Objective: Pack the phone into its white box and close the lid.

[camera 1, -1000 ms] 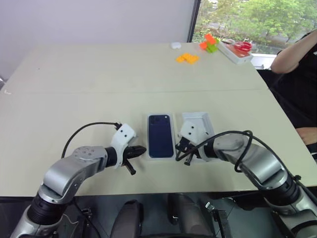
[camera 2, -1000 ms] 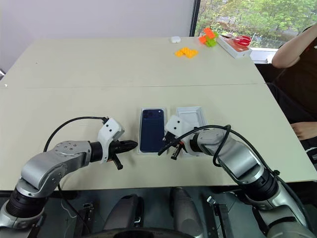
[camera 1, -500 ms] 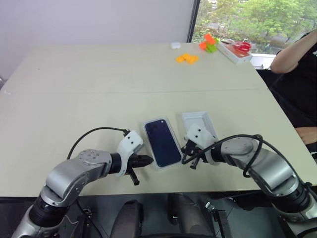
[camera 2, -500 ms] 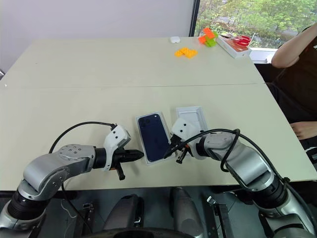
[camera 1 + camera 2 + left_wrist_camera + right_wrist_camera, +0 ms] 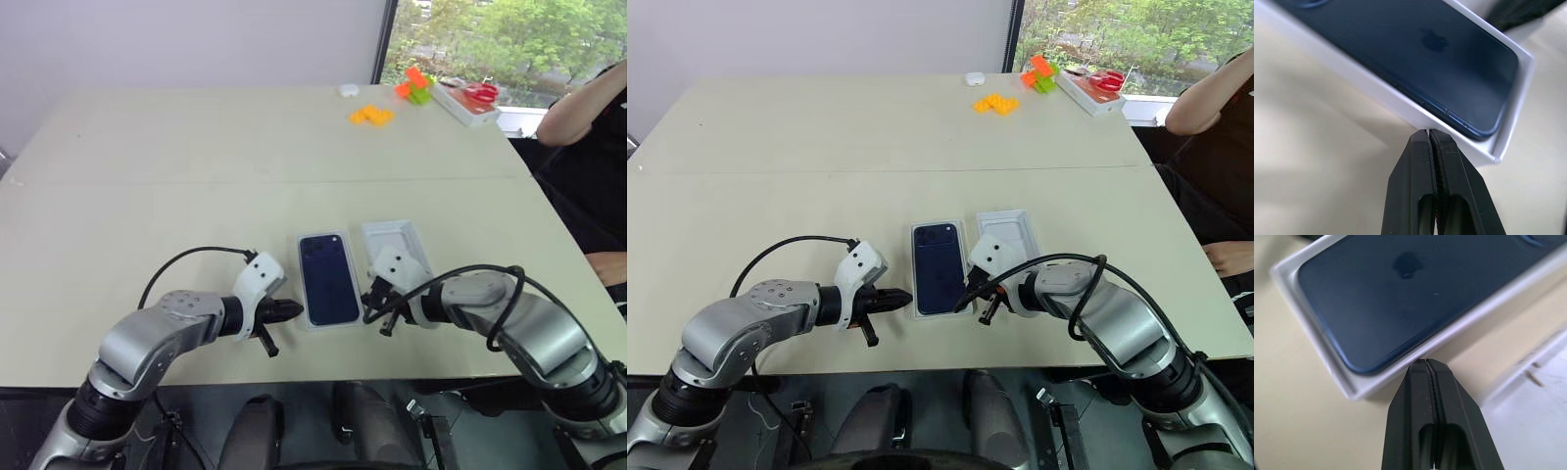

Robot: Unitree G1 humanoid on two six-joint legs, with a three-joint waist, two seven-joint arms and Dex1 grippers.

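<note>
I see both grippers pinched shut, the left gripper [image 5: 291, 311] and right gripper [image 5: 368, 311] flanking the white box [image 5: 306, 284]. The phone [image 5: 327, 278] hides its floor. My right arm covers the near part of the lid [image 5: 391, 237], I think.

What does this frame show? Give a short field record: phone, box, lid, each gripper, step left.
phone: lying back-up inside the white box
lid: off, on the table beside the box, on the robot's right
left gripper: shut, at the box's left side
right gripper: shut, at the box's right side
step left: put the lid on

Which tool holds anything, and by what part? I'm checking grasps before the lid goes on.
Neither: the left tool and right tool are shut, tips at the white box's sides.
</note>
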